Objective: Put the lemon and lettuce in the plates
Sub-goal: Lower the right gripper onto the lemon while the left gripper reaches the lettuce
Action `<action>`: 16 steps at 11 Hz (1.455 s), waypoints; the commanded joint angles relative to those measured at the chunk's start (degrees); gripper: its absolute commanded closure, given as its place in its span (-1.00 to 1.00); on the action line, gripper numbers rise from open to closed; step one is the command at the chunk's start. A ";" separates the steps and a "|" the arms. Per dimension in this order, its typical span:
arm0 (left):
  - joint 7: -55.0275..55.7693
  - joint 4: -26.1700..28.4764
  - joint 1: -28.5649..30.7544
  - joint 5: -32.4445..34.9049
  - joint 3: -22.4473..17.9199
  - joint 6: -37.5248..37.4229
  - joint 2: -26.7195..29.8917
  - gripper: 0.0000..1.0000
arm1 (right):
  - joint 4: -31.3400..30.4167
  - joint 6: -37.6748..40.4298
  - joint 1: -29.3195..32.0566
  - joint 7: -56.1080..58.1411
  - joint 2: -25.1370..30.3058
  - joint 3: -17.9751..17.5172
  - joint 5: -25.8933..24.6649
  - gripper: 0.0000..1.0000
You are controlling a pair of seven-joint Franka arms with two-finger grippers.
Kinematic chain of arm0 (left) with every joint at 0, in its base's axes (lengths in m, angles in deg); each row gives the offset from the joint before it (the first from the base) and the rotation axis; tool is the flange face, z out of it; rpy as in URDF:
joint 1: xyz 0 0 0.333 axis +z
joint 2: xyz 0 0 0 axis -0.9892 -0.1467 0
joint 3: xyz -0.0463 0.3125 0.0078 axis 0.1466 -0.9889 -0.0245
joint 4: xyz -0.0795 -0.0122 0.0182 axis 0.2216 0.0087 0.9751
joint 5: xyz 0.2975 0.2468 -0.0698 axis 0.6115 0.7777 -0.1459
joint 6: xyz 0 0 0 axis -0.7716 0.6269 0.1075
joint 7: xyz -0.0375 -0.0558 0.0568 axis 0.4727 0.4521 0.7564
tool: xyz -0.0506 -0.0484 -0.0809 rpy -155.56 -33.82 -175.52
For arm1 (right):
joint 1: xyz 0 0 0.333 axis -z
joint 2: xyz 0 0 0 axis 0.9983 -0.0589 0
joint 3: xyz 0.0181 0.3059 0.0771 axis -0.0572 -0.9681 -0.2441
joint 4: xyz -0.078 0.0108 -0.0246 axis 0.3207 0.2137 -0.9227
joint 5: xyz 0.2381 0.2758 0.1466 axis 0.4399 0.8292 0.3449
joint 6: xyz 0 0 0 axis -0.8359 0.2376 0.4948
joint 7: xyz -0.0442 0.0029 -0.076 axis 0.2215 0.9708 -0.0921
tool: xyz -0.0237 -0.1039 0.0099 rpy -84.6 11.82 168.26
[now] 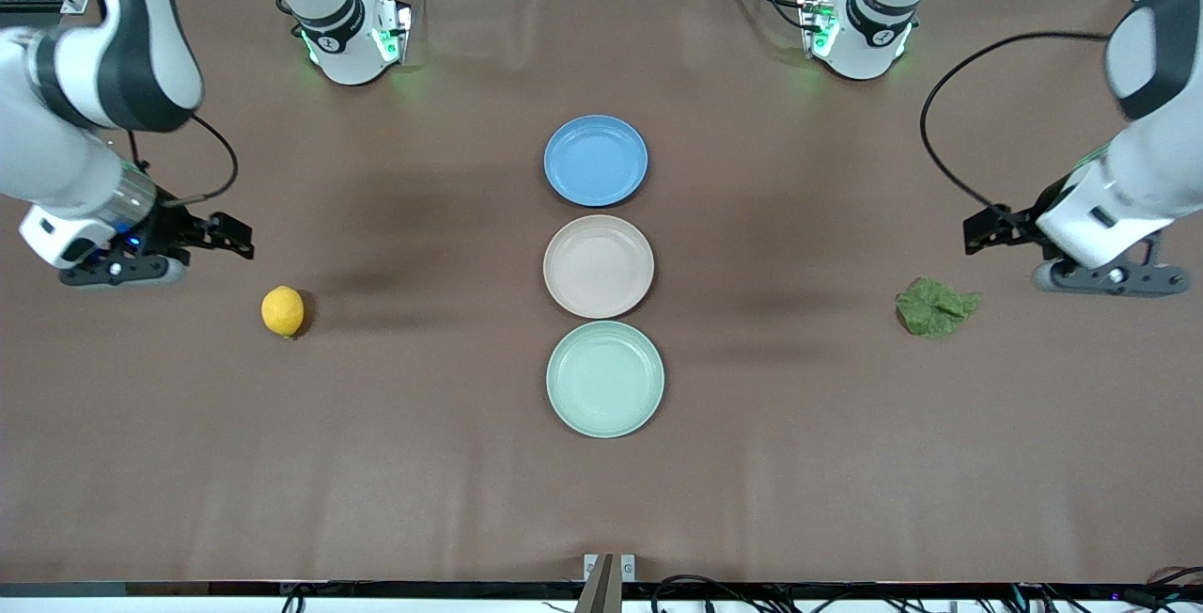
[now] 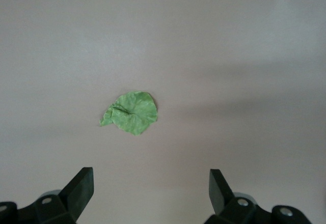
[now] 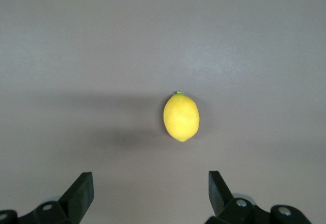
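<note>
The yellow lemon (image 1: 283, 311) lies on the table toward the right arm's end; it also shows in the right wrist view (image 3: 181, 117). My right gripper (image 1: 235, 237) (image 3: 151, 183) is open and empty, over bare table close to the lemon. The green lettuce leaf (image 1: 935, 306) lies toward the left arm's end and shows in the left wrist view (image 2: 131, 112). My left gripper (image 1: 979, 233) (image 2: 151, 183) is open and empty, over bare table close to the lettuce. The beige-pink plate (image 1: 598, 266) and the mint green plate (image 1: 604, 378) sit empty mid-table.
A blue plate (image 1: 595, 161) sits empty in line with the other two, farthest from the front camera. The two arm bases (image 1: 352, 39) (image 1: 860, 35) stand along the table's edge farthest from the front camera. The brown table top (image 1: 423, 463) lies bare around the plates.
</note>
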 commanded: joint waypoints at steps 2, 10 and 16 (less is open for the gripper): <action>-7.02 14.36 3.46 2.03 0.25 13.86 1.32 -1.00 | -2.91 -11.16 0.85 0.46 -6.51 -0.57 -2.15 -1.00; -13.73 22.12 5.93 8.77 0.08 26.44 -10.35 -1.00 | -6.43 -31.31 3.66 0.11 -19.62 -0.39 -4.10 -1.00; -13.82 21.68 9.97 9.24 -0.10 34.54 -18.27 -1.00 | -9.51 -35.54 4.89 -0.33 -22.53 -0.31 -4.02 -1.00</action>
